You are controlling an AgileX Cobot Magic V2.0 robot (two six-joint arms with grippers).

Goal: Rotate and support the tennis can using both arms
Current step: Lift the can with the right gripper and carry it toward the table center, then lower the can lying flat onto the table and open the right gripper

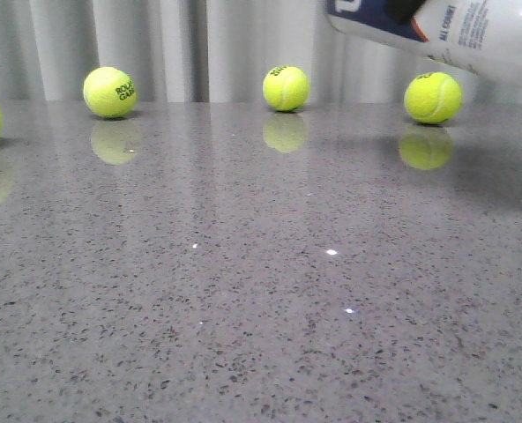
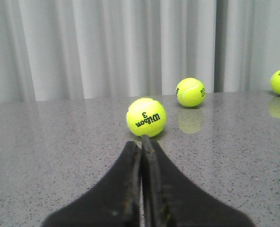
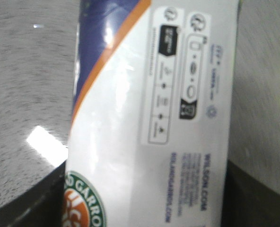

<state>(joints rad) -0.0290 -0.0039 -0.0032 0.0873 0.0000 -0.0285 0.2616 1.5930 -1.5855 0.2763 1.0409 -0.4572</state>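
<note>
**Above the bench, the can hangs tilted**

At the upper right of the front view, the long white-and-navy tennis can (image 1: 473, 35) with its orange diagonal stripe hangs tilted in the air, clear of the speckled grey stone bench (image 1: 261, 300). In the right wrist view the can (image 3: 154, 118) fills the frame between dark shapes at either lower corner; these are the fingers of the right hand, closed on the can. The left hand (image 2: 141, 142) has its black fingers pressed together, empty, low over the bench. Just beyond its tips sits a yellow-green "Wilson 3" tennis ball (image 2: 146, 117), apart from it. Other balls lie along the grey curtain (image 1: 199, 44).
</note>
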